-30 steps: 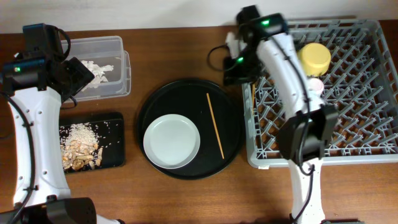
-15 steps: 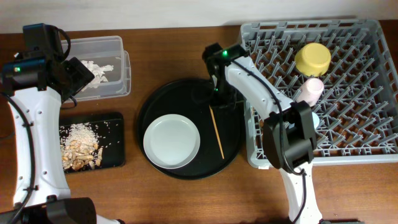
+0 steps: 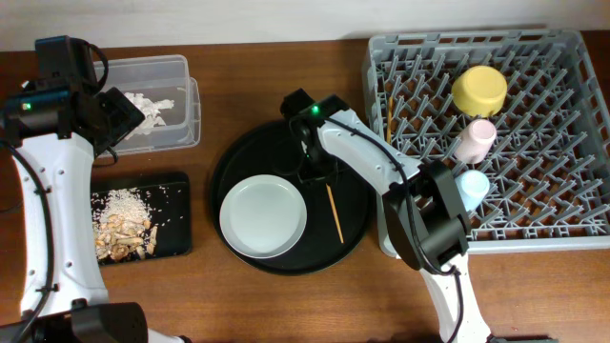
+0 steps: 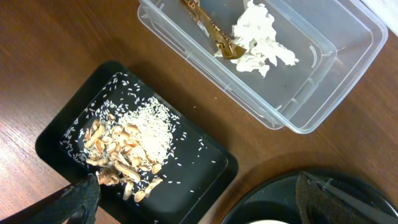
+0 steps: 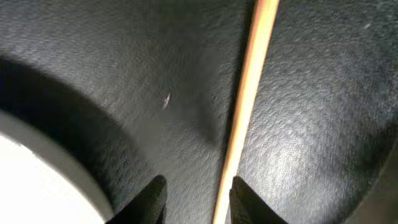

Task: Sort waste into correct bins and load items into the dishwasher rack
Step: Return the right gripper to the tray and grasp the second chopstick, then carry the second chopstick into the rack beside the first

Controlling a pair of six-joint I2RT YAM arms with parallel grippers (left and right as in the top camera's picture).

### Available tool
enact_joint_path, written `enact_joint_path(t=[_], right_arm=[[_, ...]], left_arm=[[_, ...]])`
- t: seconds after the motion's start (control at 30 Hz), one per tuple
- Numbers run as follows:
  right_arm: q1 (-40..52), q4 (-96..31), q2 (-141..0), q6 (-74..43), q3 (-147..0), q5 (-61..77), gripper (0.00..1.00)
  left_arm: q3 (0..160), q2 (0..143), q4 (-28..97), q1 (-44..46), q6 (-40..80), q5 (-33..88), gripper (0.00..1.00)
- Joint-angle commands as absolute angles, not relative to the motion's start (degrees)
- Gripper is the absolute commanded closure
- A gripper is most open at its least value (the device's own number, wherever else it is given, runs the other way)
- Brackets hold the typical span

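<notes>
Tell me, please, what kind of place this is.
Probably a dish-clearing station on a wooden table: a dishwasher rack holding cups, a plate on a round tray, and a tub of paper waste.

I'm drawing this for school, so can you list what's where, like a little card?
rack: yellow bowl, pink cup, blue cup, first chopstick
round tray: grey plate, second chopstick
clear tub: white paper, brown wrapper
black tray: rice, food bits
left gripper: open, empty
right gripper: open, astride second chopstick
</notes>
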State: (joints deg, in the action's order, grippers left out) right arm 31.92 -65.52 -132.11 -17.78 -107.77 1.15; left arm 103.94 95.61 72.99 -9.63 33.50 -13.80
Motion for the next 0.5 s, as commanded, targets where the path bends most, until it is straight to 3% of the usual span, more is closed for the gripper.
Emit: enact_joint_path(t=[0.0, 0.13, 0.37, 0.47], right_arm=[[31.79, -64.01, -130.65, -18.90, -104.99, -1.76, 0.66], [31.81, -64.03, -130.65, -17.82, -104.79, -2.46, 0.67], [31.81, -60.42, -130.65, -17.89, -101.30, -2.46, 0.81], [31.81, -60.14, -130.58, -17.89, -101.01, -2.22, 0.96]], left_arm=[[104.40, 94.89, 72.90, -9.91, 33.85, -14.39, 0.01], [104.40, 94.89, 72.90, -9.91, 33.82, -14.39, 0.01], [104.40, 94.89, 72.90, -9.91, 33.85, -14.39, 0.01], [104.40, 94.89, 72.90, -9.91, 33.85, -14.39, 0.01]])
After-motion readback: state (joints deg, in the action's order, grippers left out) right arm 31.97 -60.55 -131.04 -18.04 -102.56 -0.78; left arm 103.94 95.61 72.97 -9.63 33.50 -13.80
